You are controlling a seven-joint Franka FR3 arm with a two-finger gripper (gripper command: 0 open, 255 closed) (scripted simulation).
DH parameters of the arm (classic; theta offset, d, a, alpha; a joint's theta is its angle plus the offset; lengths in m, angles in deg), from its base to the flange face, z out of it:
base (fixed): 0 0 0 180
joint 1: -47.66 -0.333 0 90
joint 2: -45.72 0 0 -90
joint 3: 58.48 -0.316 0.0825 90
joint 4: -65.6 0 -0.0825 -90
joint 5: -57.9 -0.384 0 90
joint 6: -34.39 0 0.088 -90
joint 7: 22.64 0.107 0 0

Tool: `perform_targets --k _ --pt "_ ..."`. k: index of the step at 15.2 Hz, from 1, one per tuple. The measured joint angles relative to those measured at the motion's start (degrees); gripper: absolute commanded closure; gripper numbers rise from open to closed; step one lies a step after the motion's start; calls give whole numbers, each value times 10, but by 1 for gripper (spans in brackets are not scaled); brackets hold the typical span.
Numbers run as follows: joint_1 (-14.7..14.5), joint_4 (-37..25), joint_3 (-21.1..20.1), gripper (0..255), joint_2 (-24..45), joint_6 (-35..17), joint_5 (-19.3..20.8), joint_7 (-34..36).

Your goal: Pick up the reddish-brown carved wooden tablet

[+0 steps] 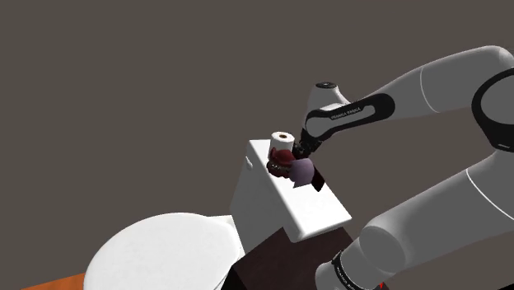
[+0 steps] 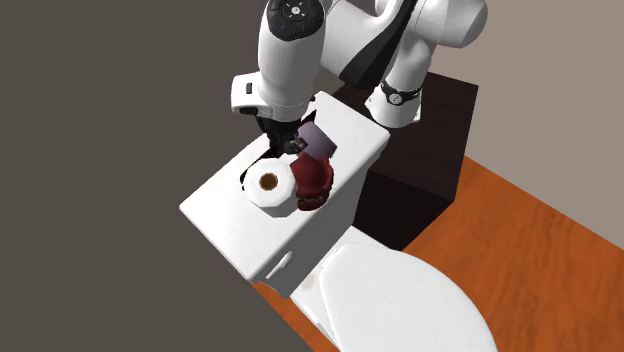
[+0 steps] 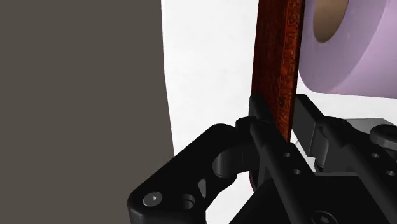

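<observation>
White arm point(image 1: 445, 91) reaches from lower right up-left in the shoulder view; in the 2nd ext. view it comes down from the top. White toilet: closed seat lid point(image 1: 156, 255) in front, tank point(image 2: 230, 225) behind it w/ a flat top that carries the small things. Dark brown stand point(image 2: 420, 170) sits just beside the tank, on an orange-brown wood-look floor point(image 2: 540, 250). Grey wall behind. On the tank top a white paper roll point(image 2: 272, 187) stands upright, brown core facing up. A mauve thing point(image 2: 318, 140) lies near it, shape hard to tell. Reddish-brown carved tablet point(image 2: 313, 180) is on edge behind the roll and the mauve thing, just beside the roll, near the tank top's back edge; can't tell if it's touching the top or just off it. Black gripper point(image 2: 287, 140) is right over it. Wrist view: tablet seen edge-on, running away from the hand, fingers point(image 3: 257, 111) set narrow w/ one on each face, clasping it. A pale lilac roll point(image 3: 356, 44) w/ tan core is just past the tablet's far face; can't tell which of the two things it is.
</observation>
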Motion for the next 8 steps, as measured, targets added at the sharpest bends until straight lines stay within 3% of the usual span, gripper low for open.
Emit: perform_targets --k 8 --pt "-3 -12 -2 255 -42 61 -12 -15"
